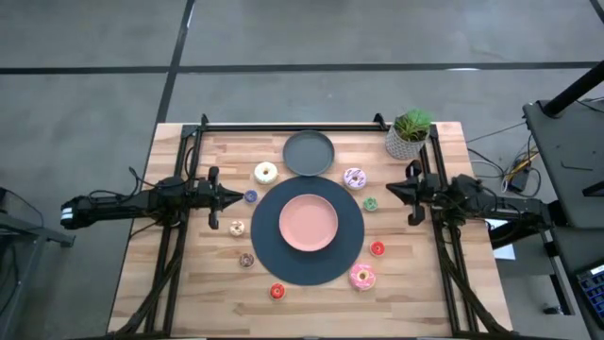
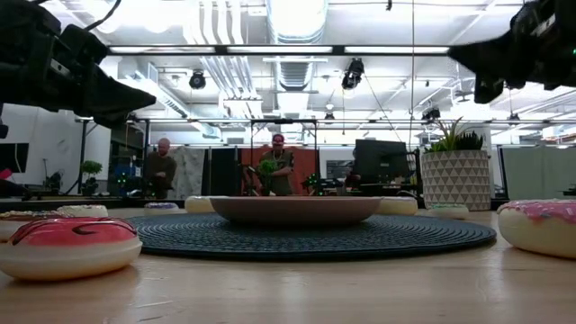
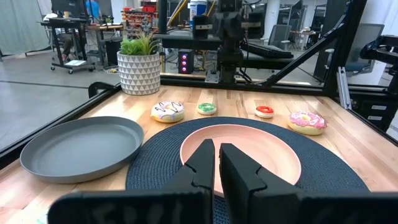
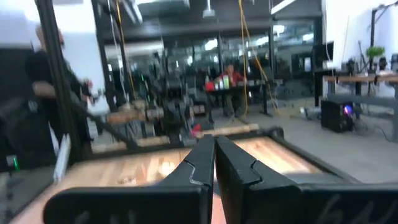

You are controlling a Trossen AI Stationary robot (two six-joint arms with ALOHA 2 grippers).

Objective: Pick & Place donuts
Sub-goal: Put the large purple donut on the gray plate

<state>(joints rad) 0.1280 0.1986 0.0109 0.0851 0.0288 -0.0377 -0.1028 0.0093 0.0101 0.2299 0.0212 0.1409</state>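
nine donuts are lying on the table [image 1: 189, 302], none of them on the pink plate [image 1: 309, 223] yet, so i judge the task is at its very beginning, with no donut picked.

taking the pink plate as the clock centre in the high view, the cream donut [image 1: 266, 173] is lying at 11 o'clock, the white sprinkled donut [image 1: 354, 178] at 1 o'clock and the pink donut [image 1: 362, 277] at 5 o'clock. the small ones are lying around the edge of the dark round mat [image 1: 351, 247]: blue [image 1: 250, 196] and tan [image 1: 237, 228] near 9 and 10 o'clock, brown [image 1: 246, 260] at 8, one red [image 1: 276, 291] at 7, another red [image 1: 377, 248] at 4, and green [image 1: 370, 203] at 2. the grey plate [image 1: 309, 153] is sitting at 12 o'clock, with the potted plant [image 1: 410, 133] further toward 1 o'clock.

the left gripper [image 1: 238, 197] is hanging at 9 o'clock, above the table and just beside the blue donut, with its fingers pressed together and holding nothing. the right gripper [image 1: 389, 192] is moving at 3 o'clock, near the green donut, also closed and empty.

for the next move, i think one arm is needing to open its fingers first, then go down over the nearest donut. the small rings are low and flat, so the fingers probably must reach almost to the wood.
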